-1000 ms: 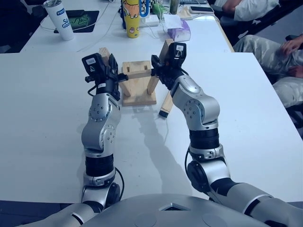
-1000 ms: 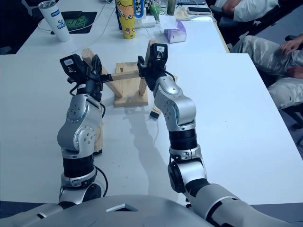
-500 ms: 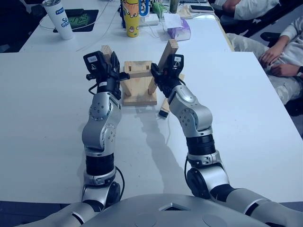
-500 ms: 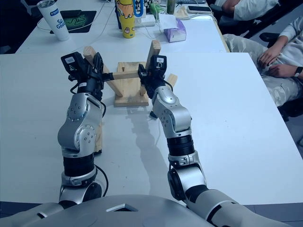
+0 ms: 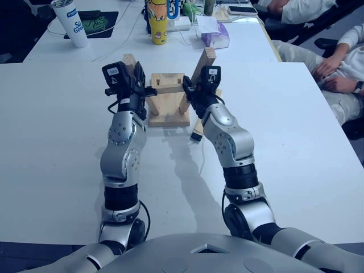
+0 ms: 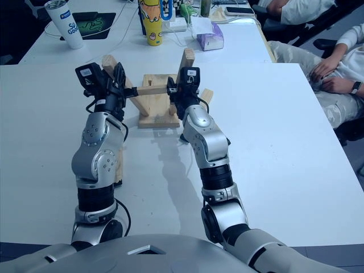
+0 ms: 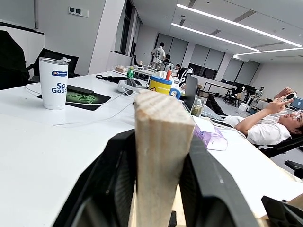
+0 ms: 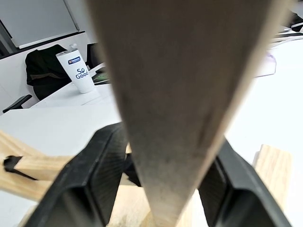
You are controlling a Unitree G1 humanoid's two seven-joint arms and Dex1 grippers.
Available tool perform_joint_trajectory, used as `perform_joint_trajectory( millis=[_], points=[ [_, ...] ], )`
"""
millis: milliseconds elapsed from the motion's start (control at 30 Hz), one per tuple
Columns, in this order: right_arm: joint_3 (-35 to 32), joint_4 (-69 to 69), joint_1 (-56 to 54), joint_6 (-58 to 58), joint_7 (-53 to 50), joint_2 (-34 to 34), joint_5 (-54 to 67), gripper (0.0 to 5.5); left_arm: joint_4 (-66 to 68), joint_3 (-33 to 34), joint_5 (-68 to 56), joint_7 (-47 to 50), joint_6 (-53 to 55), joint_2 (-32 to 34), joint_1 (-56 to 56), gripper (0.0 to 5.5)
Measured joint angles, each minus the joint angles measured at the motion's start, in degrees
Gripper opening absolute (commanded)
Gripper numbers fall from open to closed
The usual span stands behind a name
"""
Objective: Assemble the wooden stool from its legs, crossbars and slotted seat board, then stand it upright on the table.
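Head views: part-built stool (image 5: 168, 108) sits on the table (image 5: 296, 142) close to the far edge, abt midway along it. L gripper (image 5: 136, 86) and R gripper (image 5: 192, 90) flank it. A crossbar (image 5: 168, 89) spans between them.

L leg (image 5: 127, 61) pokes up past the L gripper. R leg (image 5: 206, 58) leans up and outward past the R one.

L wrist view adds the grip detail: L leg's sawn end stands between the two black fingers (image 7: 118, 175), jaws narrow and clamped on the wood. R wrist view: R leg up close, fingers (image 8: 97, 175) pressed to both its sides, so also closed on it. The crossbar runs off behind.

R eye view shows a loose wooden strip (image 6: 118, 168) lying under the L forearm. The L eye view has it hidden by the arm. Another loose stick (image 5: 198, 129) lies just beside the R forearm, near the stool.

Room: stool is well apart from both side edges and the near edge, with white top running out either way. It's tight only toward the far edge. Beyond that, on the next table, are a tumbler (image 7: 53, 82), yellow cup (image 5: 158, 23) and tissue box (image 5: 215, 38).

Vs 1 s ago: R elbow has pulled in toward centre and R leg now stands higher above its gripper. L arm barely shifted.
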Motion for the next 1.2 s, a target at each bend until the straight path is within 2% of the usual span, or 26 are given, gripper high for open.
perform_joint_trajectory(
  millis=[100,1133,1200],
  points=[
    [-0.01,-0.17,0.0,0.22,0.06,0.01,0.01,2.2,0.06,-0.01,-0.63,-1.05,-0.88,0.07,0.19,2.08],
    [0.47,-0.4,-0.04,0.36,2.24,0.02,-1.07,2.2,3.03,-0.98,0.62,-0.06,-1.2,0.97,2.78,2.08],
    [0.35,-0.4,-0.05,0.35,2.39,0.02,-1.05,2.45,3.03,-0.97,0.62,-0.04,-1.42,0.98,2.79,2.1]
  ],
)
